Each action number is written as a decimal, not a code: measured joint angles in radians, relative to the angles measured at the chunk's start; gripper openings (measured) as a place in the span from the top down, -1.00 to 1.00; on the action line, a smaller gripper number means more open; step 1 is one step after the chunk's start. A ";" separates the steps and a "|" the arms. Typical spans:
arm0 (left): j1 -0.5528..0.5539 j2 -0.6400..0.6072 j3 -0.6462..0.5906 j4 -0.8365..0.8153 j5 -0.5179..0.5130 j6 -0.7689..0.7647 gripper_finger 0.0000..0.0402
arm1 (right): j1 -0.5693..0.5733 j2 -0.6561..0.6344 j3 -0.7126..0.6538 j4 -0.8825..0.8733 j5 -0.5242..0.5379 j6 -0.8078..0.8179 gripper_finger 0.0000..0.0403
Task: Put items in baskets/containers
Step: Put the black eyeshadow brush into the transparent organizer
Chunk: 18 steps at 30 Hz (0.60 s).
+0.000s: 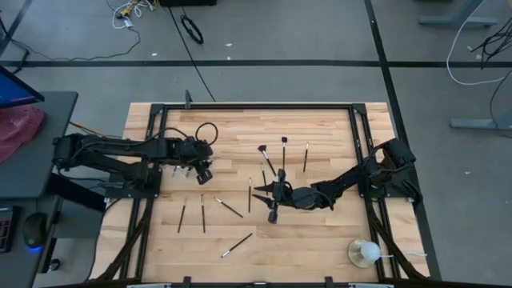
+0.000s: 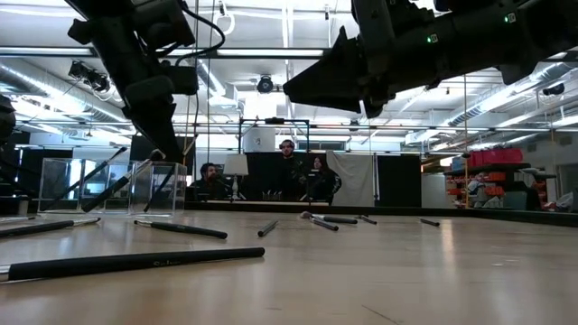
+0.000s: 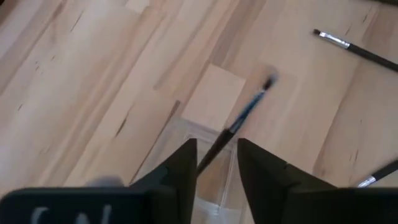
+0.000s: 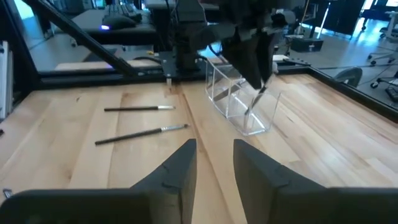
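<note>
left arm is reaching in from the table's left side, its dark two-finger gripper pointing down, fingers parting around a thin stick. right arm is stretching toward centre, its gripper parted, holding nothing.

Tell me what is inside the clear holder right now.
The clear holder has brush handles leaning inside it in the low view. The left hand above has let go of one brush, pointing down into it. How many brushes are inside cannot be counted; the arm covers it from above.
</note>
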 joint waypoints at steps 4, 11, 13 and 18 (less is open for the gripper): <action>0.010 -0.017 0.048 -0.066 -0.001 0.001 0.23 | 0.000 -0.031 0.000 -0.094 0.002 0.040 0.46; -0.022 -0.092 0.126 -0.074 -0.105 0.025 0.18 | -0.026 -0.221 0.000 -0.598 0.023 0.351 0.44; -0.047 -0.101 0.126 -0.033 -0.126 0.039 0.18 | -0.044 -0.263 0.001 -0.759 0.033 0.491 0.41; -0.139 -0.103 0.082 0.128 -0.135 0.067 0.18 | -0.091 -0.298 0.000 -1.177 0.053 0.789 0.21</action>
